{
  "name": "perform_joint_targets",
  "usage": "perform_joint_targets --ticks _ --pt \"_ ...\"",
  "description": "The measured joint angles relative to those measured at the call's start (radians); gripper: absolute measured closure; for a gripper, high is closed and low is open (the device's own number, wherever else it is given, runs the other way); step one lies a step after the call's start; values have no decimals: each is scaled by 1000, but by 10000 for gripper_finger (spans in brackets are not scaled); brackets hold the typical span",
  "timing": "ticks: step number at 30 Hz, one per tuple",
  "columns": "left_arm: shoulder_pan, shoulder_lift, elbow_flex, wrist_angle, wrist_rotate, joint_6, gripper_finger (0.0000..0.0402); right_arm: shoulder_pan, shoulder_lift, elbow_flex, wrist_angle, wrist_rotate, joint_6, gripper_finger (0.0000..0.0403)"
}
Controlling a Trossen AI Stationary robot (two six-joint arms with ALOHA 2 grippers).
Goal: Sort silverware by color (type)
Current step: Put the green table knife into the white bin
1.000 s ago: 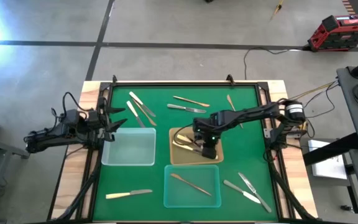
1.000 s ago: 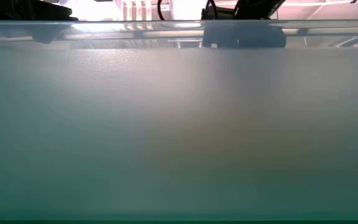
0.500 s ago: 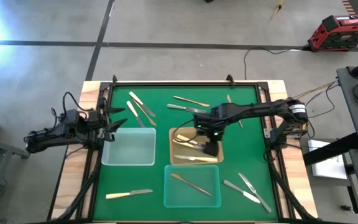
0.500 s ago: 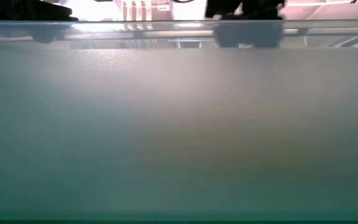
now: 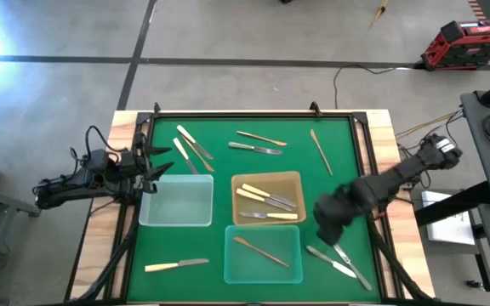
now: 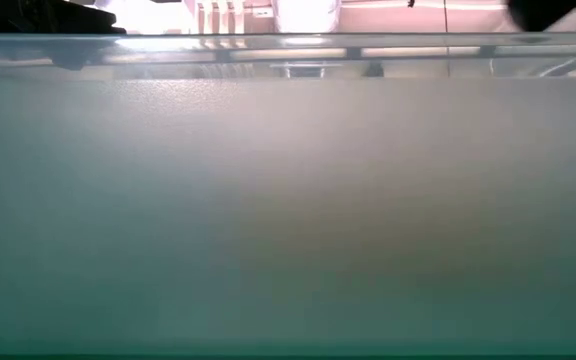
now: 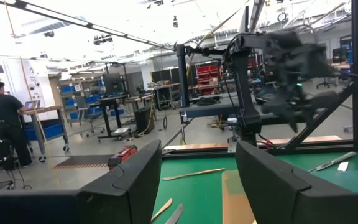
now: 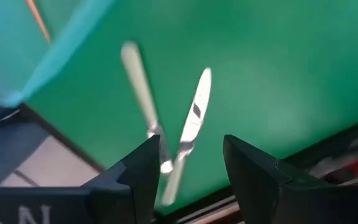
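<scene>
While the left gripper (image 5: 153,163) waits with its jaws spread at the left edge of the green mat (image 5: 330,183), we see the right gripper (image 5: 328,228) hovering near the mat's front right corner, jaws parted and pinching nothing, over two slim pieces: knives with matching grey-green handles. Three cream-handled pieces (image 5: 266,202) lie in the amber square tray (image 5: 238,217), and a thin copper piece (image 5: 264,249) in the translucent tray (image 5: 232,270) at the front edge. Other slender cutlery (image 5: 192,146) lies scattered along the rear edge.
</scene>
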Motion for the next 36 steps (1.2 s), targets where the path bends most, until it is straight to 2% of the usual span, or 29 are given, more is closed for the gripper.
perform_joint_targets --ticks 6,10,13,19,27,32,36 --pt "0 0 0 0 0 0 209 269 -14 -112 186 -6 361 237" --pt "0 0 0 0 0 0 209 368 19 -150 269 -10 504 239" --pt "0 0 0 0 0 0 209 399 48 -167 342 -27 540 241" --pt "0 0 0 0 0 0 209 390 133 -164 429 2 453 241" --pt "0 0 0 0 0 0 209 304 261 -132 433 137 160 244" --pt "0 0 0 0 0 0 209 233 328 -125 513 134 11 251" --pt "0 0 0 0 0 0 209 202 360 -124 552 123 -21 257"
